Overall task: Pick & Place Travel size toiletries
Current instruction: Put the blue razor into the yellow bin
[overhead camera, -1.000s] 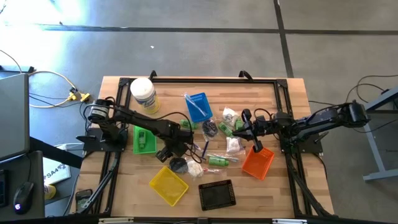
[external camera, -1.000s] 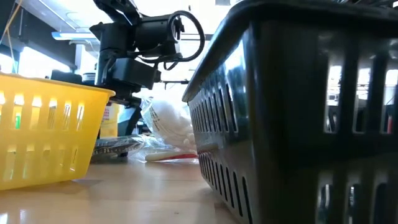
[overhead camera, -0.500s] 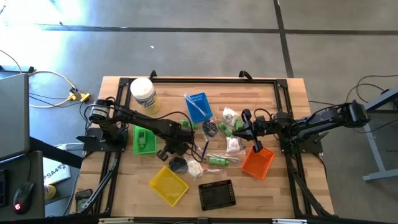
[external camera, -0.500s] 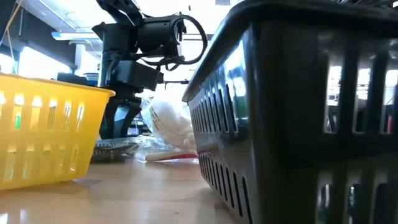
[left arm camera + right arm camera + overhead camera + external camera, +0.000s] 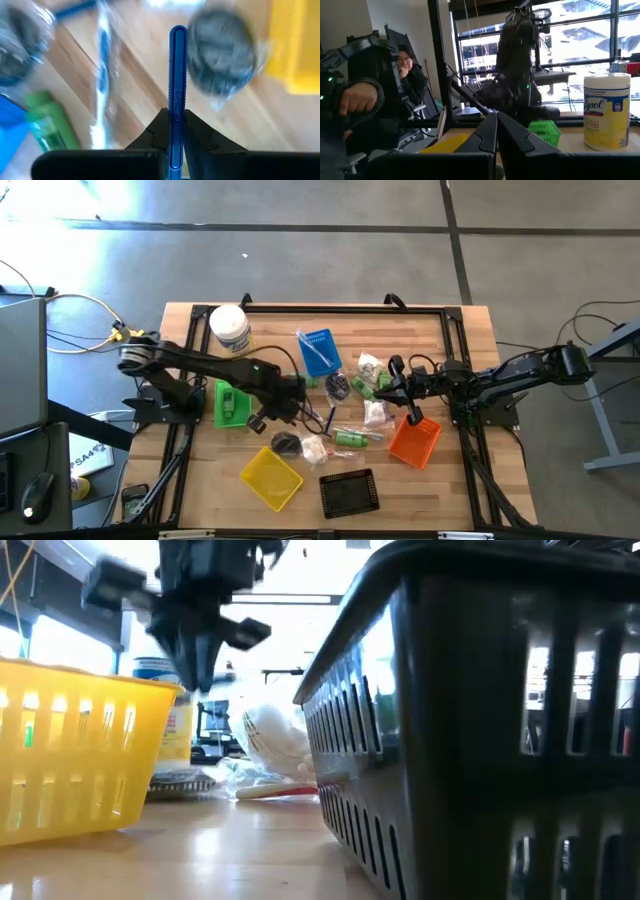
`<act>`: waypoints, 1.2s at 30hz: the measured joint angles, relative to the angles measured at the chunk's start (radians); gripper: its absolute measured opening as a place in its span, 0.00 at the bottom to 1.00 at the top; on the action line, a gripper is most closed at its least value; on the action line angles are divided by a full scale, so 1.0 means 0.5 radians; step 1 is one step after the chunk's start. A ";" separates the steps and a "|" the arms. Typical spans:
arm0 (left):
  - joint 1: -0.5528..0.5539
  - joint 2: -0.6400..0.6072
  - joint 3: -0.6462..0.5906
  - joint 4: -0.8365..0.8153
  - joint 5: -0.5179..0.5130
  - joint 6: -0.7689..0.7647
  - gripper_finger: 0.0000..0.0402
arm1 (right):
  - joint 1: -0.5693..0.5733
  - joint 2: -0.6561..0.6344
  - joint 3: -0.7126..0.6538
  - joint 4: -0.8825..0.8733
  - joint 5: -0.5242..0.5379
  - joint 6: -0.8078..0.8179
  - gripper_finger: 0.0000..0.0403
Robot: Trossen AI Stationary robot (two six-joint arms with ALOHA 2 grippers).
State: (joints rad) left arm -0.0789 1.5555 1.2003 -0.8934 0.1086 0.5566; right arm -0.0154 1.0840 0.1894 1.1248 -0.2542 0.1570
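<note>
Blue plastic shows between the left gripper's dark fingers: a thin blue stick, maybe a toothbrush handle, is pinched tight and points straight out past the tips. Seen from above, that gripper hangs over the wooden table, just right of the green tray and above the yellow tray.

Around the yellow tray's upper right corner lie the other toiletries: a dark round item in a clear wrapper and a white sachet next to it, with a small green bottle further right. A wrapped toothbrush lies loose on the wood under the gripper.

On the far side of that pile from the yellow tray, the right gripper waits at the upper edge of the orange tray, its fingers pressed together on nothing. A black tray sits right of the yellow one, and a white tub stands up beyond the green tray.
</note>
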 joint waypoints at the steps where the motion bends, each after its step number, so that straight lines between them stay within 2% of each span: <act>1: 0.000 -0.065 -0.007 0.014 0.048 -0.009 0.05 | 0.000 0.000 0.000 0.000 -0.012 0.000 0.01; 3: 0.001 -0.206 -0.060 0.111 0.184 -0.033 0.05 | 0.001 0.000 0.000 0.008 -0.027 0.000 0.01; 7: -0.001 -0.507 -0.320 0.423 0.419 -0.176 0.05 | 0.000 0.000 0.000 0.020 -0.027 0.001 0.01; 11: -0.001 -0.878 -0.657 0.744 0.453 -0.334 0.05 | 0.000 0.000 0.000 0.019 -0.030 0.007 0.01; 16: -0.001 -1.353 -1.164 1.388 0.541 -0.610 0.05 | 0.001 0.001 0.000 0.018 -0.029 0.008 0.01; 20: -0.001 -1.667 -1.471 1.675 0.536 -0.786 0.05 | 0.000 0.001 0.000 0.018 -0.027 0.008 0.01; 24: -0.001 -1.913 -1.655 1.765 0.498 -0.857 0.05 | 0.000 0.001 0.000 0.018 -0.023 0.008 0.01; 29: -0.001 -2.116 -1.750 1.758 0.456 -0.899 0.05 | 0.001 0.001 0.000 0.018 -0.021 0.008 0.01; 36: -0.001 -2.123 -1.748 1.769 0.344 -1.036 0.05 | 0.000 0.000 0.000 0.016 -0.021 0.008 0.01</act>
State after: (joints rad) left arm -0.0792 0.4940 0.3261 -0.0088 0.2808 0.0387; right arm -0.0154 1.0840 0.1894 1.1327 -0.2649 0.1612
